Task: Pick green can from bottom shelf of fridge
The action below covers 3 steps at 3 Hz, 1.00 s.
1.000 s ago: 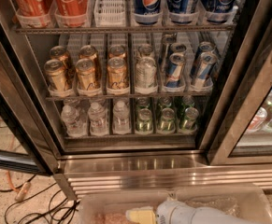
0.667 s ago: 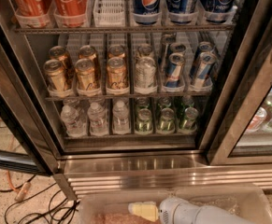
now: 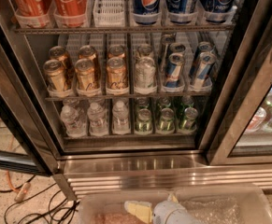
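Since the earlier frame, little displacement is recorded: the cream-and-white gripper (image 3: 140, 211) is noted slightly higher against the near edge of view, and the stock is unchanged. It is spread open. It is held low over a translucent plastic tub (image 3: 229, 204), well apart from the tall steel-framed glass-door fridge (image 3: 126, 164).

The short shiny green can (image 3: 166, 120) is located on the lowest wire shelf (image 3: 126, 135). It stands at the front of the middle of three green lanes on the right half.

Risks identified:
- Green neighbours are set just beside it on both sides, so a wide approach could knock them.
- Headroom is limited by the rack of slim blue-and-silver cans (image 3: 86, 73) above, where a high entry would be stopped.
- The ribbed steel base (image 3: 173, 178) projects nearer than the shelf and must be cleared first.
- The small clear water bottles (image 3: 98, 118) to the left could be toppled by a drift that way.

Open room: the doorway is unobstructed in front. The right side is closely bounded by the dark door post (image 3: 222, 101).
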Tool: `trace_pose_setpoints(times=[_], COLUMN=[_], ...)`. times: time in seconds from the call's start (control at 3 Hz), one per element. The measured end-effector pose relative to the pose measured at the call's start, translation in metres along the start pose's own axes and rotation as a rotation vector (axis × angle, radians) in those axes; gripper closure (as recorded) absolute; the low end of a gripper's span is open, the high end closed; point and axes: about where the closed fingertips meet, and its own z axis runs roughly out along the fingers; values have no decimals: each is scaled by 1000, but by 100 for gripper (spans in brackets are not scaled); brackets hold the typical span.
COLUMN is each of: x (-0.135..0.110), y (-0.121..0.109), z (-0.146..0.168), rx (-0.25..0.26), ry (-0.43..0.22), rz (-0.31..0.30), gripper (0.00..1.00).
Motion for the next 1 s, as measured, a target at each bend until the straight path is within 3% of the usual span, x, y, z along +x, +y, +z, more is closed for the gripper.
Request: trace_pose_setpoints(times=[0.33,1.0], x=[-1,-35], y=[9,4], z=[-9,-7], rx=[46,132], ry=[-99,-355], rz=[-6,-3], gripper=[0,0])
